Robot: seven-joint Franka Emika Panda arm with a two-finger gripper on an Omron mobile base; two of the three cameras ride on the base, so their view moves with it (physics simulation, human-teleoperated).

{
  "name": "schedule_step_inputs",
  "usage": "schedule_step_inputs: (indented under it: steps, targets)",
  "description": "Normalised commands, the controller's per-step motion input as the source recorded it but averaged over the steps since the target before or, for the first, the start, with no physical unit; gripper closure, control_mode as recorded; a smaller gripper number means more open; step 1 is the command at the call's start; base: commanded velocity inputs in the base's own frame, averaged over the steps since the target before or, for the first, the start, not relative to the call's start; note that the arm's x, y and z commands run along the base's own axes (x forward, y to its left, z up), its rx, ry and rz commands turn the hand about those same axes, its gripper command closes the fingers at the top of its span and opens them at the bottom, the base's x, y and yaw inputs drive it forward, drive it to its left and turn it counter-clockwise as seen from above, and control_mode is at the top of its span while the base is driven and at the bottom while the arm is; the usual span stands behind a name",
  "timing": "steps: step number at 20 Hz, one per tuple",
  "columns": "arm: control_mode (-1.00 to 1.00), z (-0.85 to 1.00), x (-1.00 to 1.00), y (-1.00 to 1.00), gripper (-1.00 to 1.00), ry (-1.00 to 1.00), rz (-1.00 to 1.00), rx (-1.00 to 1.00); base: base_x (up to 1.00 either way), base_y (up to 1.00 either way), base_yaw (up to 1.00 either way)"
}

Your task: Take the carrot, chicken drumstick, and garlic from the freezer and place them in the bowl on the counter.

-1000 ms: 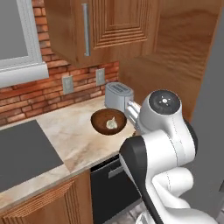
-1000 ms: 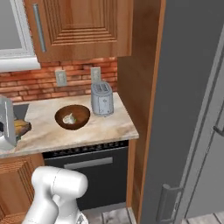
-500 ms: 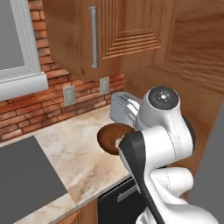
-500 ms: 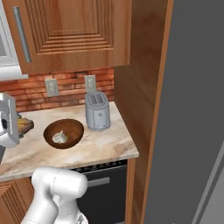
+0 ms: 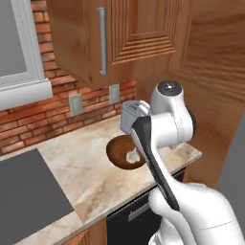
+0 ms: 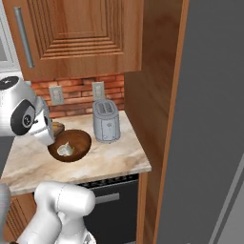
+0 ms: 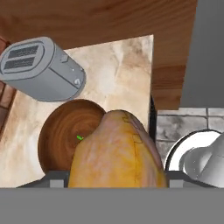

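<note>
The gripper (image 7: 117, 181), now carried closer over the bowl (image 7: 59, 131) beside the toaster (image 7: 41, 70), stays clamped on the drumstick (image 7: 116, 153) (garlic (image 6: 65, 149) already inside); release looks due next.

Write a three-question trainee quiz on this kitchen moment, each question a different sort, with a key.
1. True or false: the bowl on the counter already holds the garlic.
2. Multiple choice: in the hand view, what fills the space between the gripper fingers?
A. the carrot
B. the chicken drumstick
C. a spoon
3. Fill in: the appliance standing on the counter next to the bowl, on the side toward the wooden panel, is a grey ____.

Key
1. True: a pale bulb lies inside the wooden bowl.
2. B: a golden-brown piece sits between the fingers, above the bowl.
3. toaster
</note>
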Motion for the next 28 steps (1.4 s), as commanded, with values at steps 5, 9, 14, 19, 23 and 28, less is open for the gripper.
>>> schedule_step_inputs:
  steps: [5,9,14,19,23,28]
  targets:
    - [-1.00,-0.49,1.00,0.00,1.00,0.19,0.04,0.04,0.00,0.00,0.00]
    - [-1.00,-0.56,0.92,0.00,1.00,0.19,0.03,0.01,0.00,0.00,0.00]
    - [-1.00,-0.54,0.57,0.29,1.00,0.15,0.03,0.01,0.00,0.00,0.00]
    - [-1.00,-0.53,0.19,0.33,1.00,0.07,0.04,0.00,0.00,0.00,0.00]
    - [-1.00,-0.48,0.23,0.02,1.00,0.00,0.00,-0.02,0.00,0.00,0.00]
    - [-1.00,-0.34,0.29,0.00,1.00,0.00,0.00,-0.06,0.00,0.00,0.00]
